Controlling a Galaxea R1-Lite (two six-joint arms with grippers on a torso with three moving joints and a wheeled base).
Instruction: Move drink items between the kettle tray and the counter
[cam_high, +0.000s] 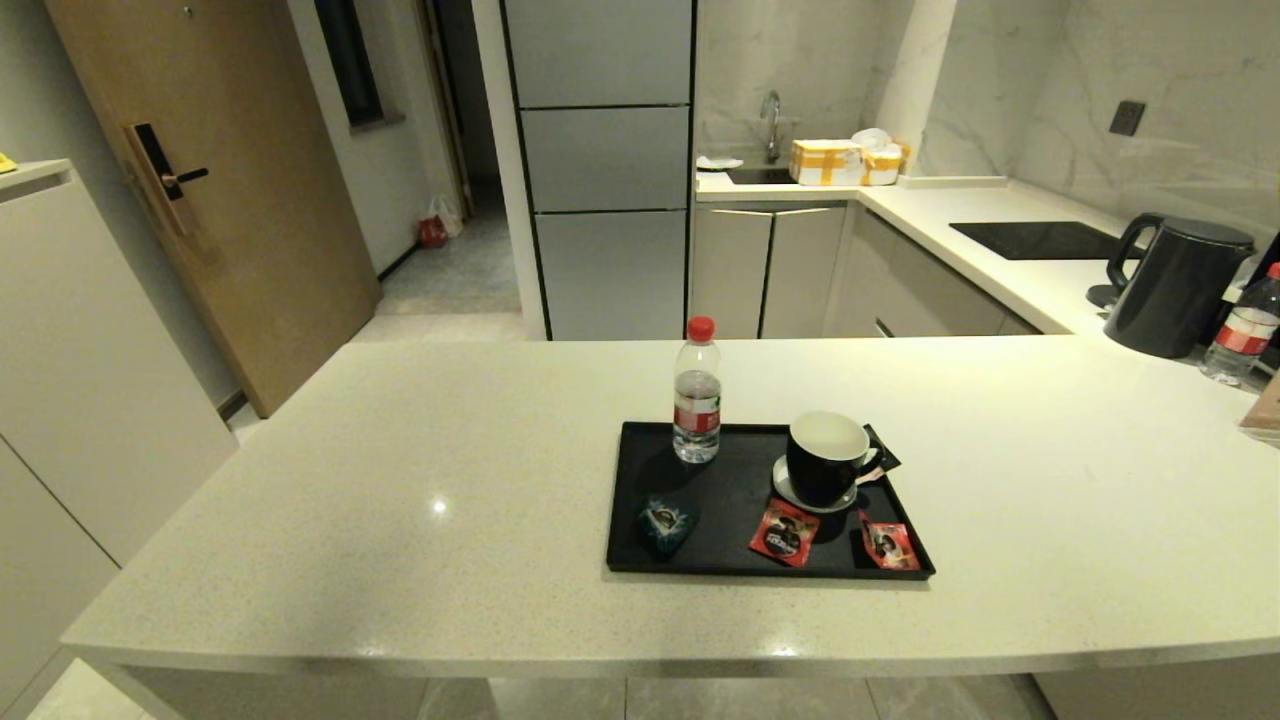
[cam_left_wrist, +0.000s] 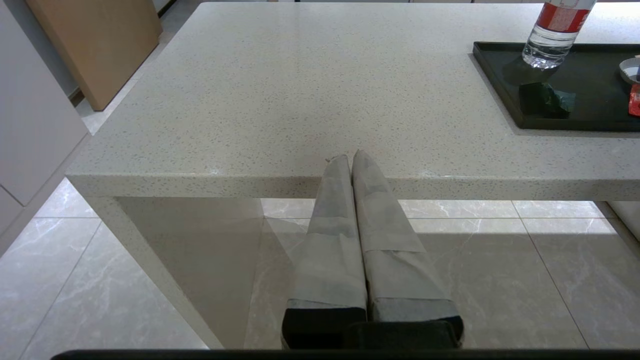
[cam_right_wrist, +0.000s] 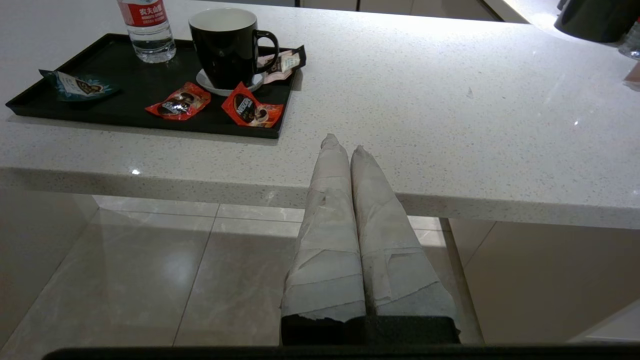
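Your black mug (cam_high: 826, 460) stands on a saucer (cam_high: 812, 495) at the tray's (cam_high: 640, 556) two o'clock; the teal sachet (cam_high: 665, 522) lies at its seven o'clock, the water bottle (cam_high: 697, 392) at eleven. Two red sachets (cam_high: 785, 533) lie near the front rim. Both your left gripper (cam_left_wrist: 352, 156) and right gripper (cam_right_wrist: 341, 142) hang off the table's (cam_high: 400, 480) near edge, fingers closed on nothing.

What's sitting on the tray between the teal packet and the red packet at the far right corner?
In the head view, another red sachet lies on the tray between the teal sachet and the right-corner red sachet, just in front of the black mug.
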